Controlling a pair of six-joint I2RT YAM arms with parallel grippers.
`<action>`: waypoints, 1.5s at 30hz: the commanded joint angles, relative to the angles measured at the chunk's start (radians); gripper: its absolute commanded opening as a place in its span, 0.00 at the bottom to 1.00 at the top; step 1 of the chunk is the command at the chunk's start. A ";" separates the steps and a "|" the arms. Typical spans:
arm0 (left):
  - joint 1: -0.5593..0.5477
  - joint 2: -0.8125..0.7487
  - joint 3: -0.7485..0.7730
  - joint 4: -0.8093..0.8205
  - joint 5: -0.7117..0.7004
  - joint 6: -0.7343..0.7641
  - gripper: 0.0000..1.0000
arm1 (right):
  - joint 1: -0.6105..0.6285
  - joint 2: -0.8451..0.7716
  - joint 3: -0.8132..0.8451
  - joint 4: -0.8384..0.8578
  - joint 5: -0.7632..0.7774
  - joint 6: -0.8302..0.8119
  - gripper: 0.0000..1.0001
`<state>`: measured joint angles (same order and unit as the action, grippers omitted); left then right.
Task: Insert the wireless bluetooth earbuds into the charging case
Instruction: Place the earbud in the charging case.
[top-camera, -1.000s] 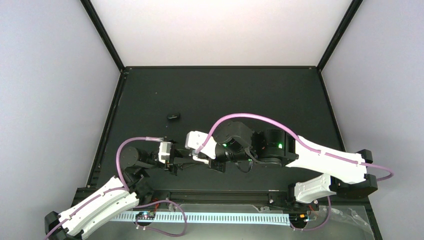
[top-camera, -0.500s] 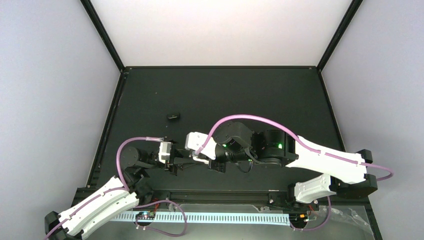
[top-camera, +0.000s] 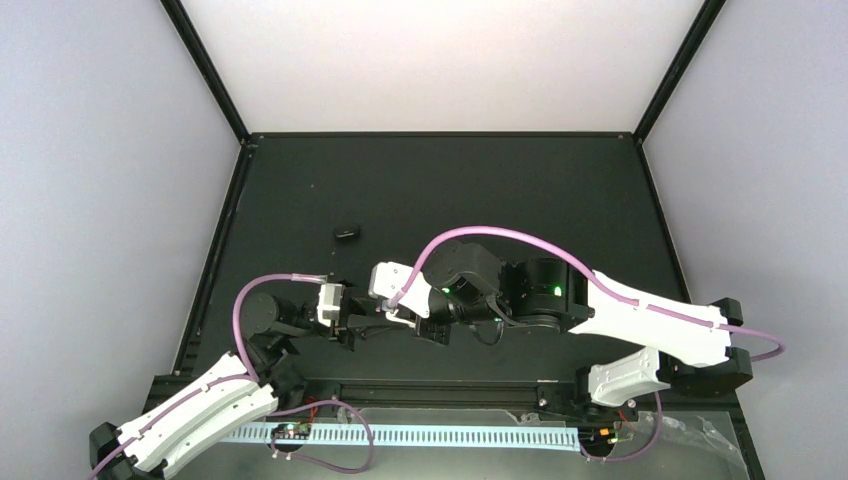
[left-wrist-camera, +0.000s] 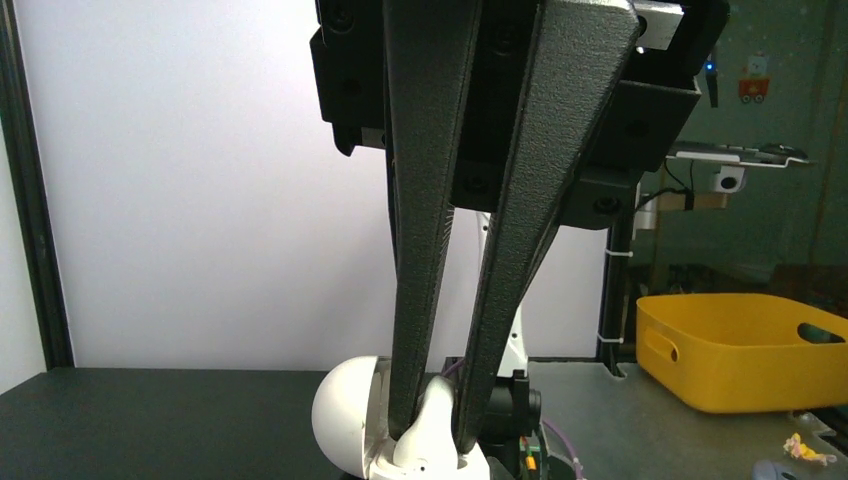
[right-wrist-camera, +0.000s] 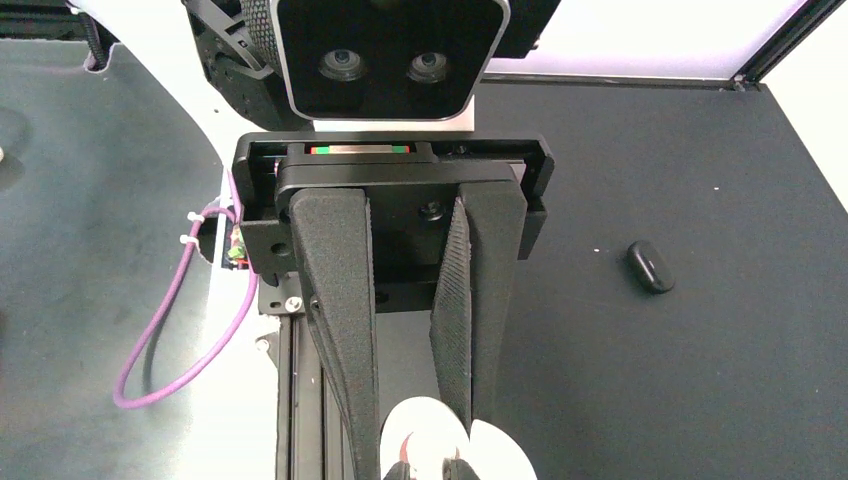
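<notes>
1. One black closed charging case, a small glossy oval, lies on your worktop (right-wrist-camera: 700, 380), well apart from the left fingers (left-wrist-camera: 420, 250) and right fingers (right-wrist-camera: 340, 280).
2. Left fingers pinch a white rounded piece (left-wrist-camera: 428, 420) on the white charging case (left-wrist-camera: 345, 415).
3. Right fingers flank that case; you cannot tell their grip.

Both arms bend inward and meet low over the near half of the table. The left tool (left-wrist-camera: 432, 428) pinches a small white piece (left-wrist-camera: 424, 447). The right tool (top-camera: 415, 322) faces it, nose to nose.
</notes>
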<state>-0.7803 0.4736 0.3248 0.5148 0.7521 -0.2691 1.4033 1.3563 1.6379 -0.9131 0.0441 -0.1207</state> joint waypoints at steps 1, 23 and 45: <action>-0.005 0.000 0.022 0.060 0.002 0.002 0.02 | 0.006 -0.020 0.022 -0.020 0.029 0.024 0.10; -0.005 0.004 0.023 0.063 0.010 0.002 0.02 | 0.006 -0.037 0.024 0.001 0.034 0.036 0.10; -0.005 0.001 0.021 0.065 0.006 0.001 0.02 | 0.006 -0.020 0.035 -0.002 0.000 0.038 0.01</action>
<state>-0.7803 0.4778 0.3248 0.5396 0.7521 -0.2691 1.4033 1.3407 1.6489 -0.9157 0.0525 -0.0879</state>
